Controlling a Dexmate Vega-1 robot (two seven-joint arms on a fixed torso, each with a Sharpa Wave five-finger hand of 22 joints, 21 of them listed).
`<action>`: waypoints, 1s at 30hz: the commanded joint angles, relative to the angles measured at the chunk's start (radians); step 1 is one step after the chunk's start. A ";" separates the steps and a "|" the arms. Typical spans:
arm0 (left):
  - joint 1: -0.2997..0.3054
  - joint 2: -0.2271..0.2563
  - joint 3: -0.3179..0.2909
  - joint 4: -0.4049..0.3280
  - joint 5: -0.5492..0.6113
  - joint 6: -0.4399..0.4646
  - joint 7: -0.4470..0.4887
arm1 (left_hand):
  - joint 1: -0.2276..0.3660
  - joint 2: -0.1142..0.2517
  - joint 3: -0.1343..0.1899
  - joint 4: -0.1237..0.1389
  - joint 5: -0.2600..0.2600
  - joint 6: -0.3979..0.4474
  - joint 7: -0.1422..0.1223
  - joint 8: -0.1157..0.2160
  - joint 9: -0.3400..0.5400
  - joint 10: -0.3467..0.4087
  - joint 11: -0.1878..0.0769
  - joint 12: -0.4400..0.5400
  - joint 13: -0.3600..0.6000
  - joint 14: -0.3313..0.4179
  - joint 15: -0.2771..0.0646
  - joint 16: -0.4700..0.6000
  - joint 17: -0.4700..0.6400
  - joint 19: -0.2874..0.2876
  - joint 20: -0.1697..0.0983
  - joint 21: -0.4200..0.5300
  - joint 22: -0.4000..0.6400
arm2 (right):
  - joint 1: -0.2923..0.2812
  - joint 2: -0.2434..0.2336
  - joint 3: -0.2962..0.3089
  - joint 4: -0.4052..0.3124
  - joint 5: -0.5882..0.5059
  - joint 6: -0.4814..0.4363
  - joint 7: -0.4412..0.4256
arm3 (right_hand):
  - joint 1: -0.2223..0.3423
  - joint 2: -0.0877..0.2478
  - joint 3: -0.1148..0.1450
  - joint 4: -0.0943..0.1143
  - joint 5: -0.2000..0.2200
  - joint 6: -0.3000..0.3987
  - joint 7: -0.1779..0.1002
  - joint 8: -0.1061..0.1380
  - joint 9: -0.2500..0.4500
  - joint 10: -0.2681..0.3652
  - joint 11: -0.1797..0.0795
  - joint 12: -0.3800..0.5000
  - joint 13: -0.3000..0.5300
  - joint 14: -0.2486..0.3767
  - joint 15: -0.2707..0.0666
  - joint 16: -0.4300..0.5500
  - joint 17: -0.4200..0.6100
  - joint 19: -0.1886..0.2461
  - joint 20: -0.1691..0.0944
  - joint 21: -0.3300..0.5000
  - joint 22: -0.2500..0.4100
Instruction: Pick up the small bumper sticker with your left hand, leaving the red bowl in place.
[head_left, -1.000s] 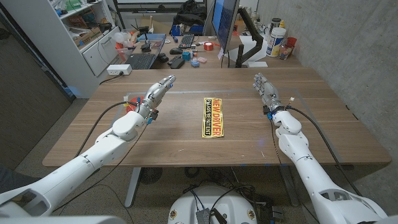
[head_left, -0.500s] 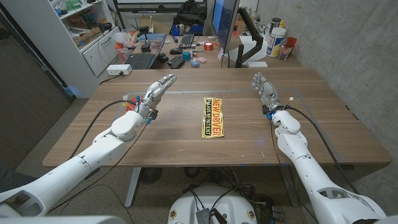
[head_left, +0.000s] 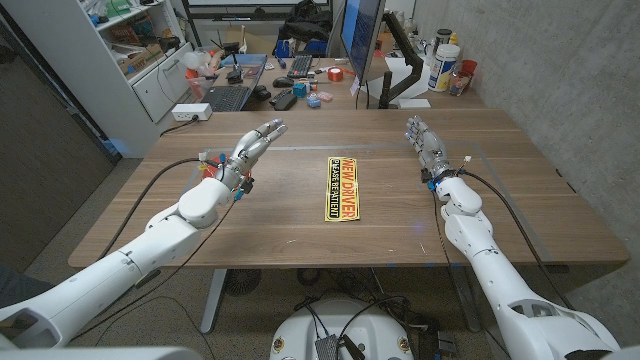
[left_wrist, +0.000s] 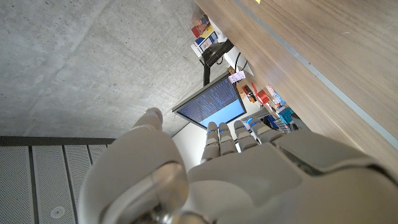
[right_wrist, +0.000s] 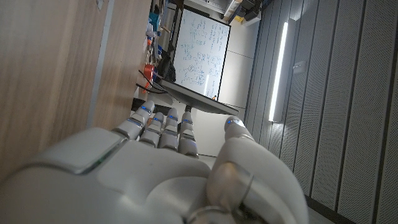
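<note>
A yellow and black bumper sticker (head_left: 342, 188) reading "NEW DRIVER" lies flat at the middle of the wooden table (head_left: 300, 230). My left hand (head_left: 253, 147) hovers to the sticker's left and a bit farther back, fingers extended and apart, holding nothing. In the left wrist view the left hand (left_wrist: 236, 168) shows its palm with fingers straight. My right hand (head_left: 424, 139) hovers over the table's right side, fingers stretched out and empty, apart from the sticker. The right hand (right_wrist: 155, 168) has nothing in it in the right wrist view. I see no red bowl on the table.
A second desk behind the table carries a keyboard (head_left: 228, 97), a monitor (head_left: 360, 35), a red tape roll (head_left: 335, 74) and bottles (head_left: 448, 66). A white shelf unit (head_left: 150, 60) stands at the back left. A strip of tape (head_left: 300, 149) runs along the table's far part.
My left hand has drifted slightly right and away from me. The sticker and the right hand have stayed put.
</note>
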 joint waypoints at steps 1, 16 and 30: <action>0.000 0.031 0.007 -0.048 0.089 0.058 0.046 | 0.016 -0.001 0.001 -0.010 0.005 0.012 -0.002 0.005 0.002 0.000 0.010 0.005 0.003 -0.001 0.010 0.000 0.003 -0.008 -0.001 -0.007 0.006 | 0.007 0.007 -0.002 0.015 -0.003 0.014 0.004 | 0.004 0.006 -0.001 -0.004 0.006 0.005 -0.002 0.005 0.006 0.012 -0.001 -0.003 0.001 0.011 -0.003 0.010 0.006 0.007 0.000 -0.007 0.006; -0.021 0.073 0.025 -0.111 0.213 0.151 0.070 | 0.030 -0.006 0.001 -0.020 0.006 0.018 0.000 0.005 0.003 0.001 0.005 0.006 0.003 -0.012 0.008 -0.003 0.003 -0.014 -0.004 -0.013 0.006 | 0.014 0.015 -0.002 0.025 -0.004 0.018 0.005 | 0.002 0.006 -0.003 -0.004 0.006 0.007 -0.003 0.004 0.006 0.014 -0.002 -0.004 0.001 0.013 -0.002 0.009 0.006 0.008 0.000 -0.009 0.006; -0.048 0.104 0.036 -0.157 0.282 0.231 0.060 | 0.046 -0.011 0.000 -0.032 0.008 0.023 -0.002 0.005 0.003 0.020 -0.006 0.013 0.003 -0.002 -0.004 0.002 0.003 -0.014 -0.003 -0.018 0.006 | 0.022 0.026 -0.002 0.035 -0.007 0.030 -0.002 | -0.001 0.006 -0.006 -0.005 0.006 0.009 -0.004 0.004 0.006 0.017 -0.004 -0.005 0.002 0.016 -0.001 0.010 0.006 0.008 0.003 -0.012 0.006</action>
